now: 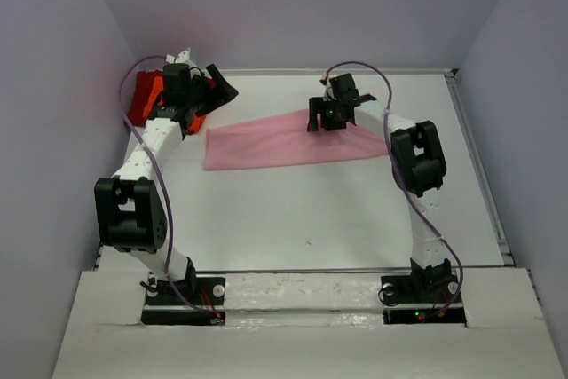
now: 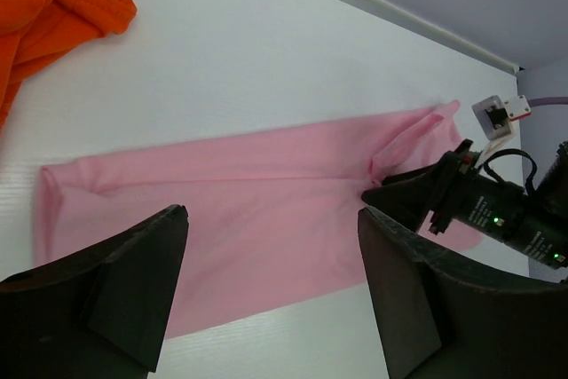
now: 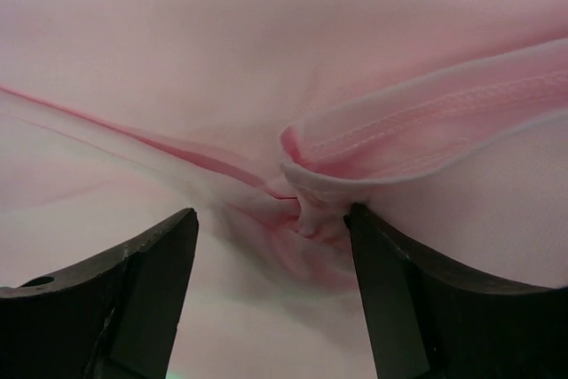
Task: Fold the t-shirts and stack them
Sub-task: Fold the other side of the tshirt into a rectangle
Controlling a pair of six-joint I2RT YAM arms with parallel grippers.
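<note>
Folding looks barely begun: pink t-shirt half-folded, orange t-shirt (crumpled) at ten o'clock; left gripper, right gripper agape.

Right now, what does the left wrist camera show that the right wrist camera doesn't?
Only the left wrist view shows the orange shirt in the far corner, bare table, the right tool down on the pink shirt, and that shirt lying as a long strip. Only the right wrist view shows, up close, a stitched hem bunched into a small pucker beside one of that tool's fingers. Both show the pink shirt, each framed between that arm's own spread fingers; the left tool has nothing between them.
</note>
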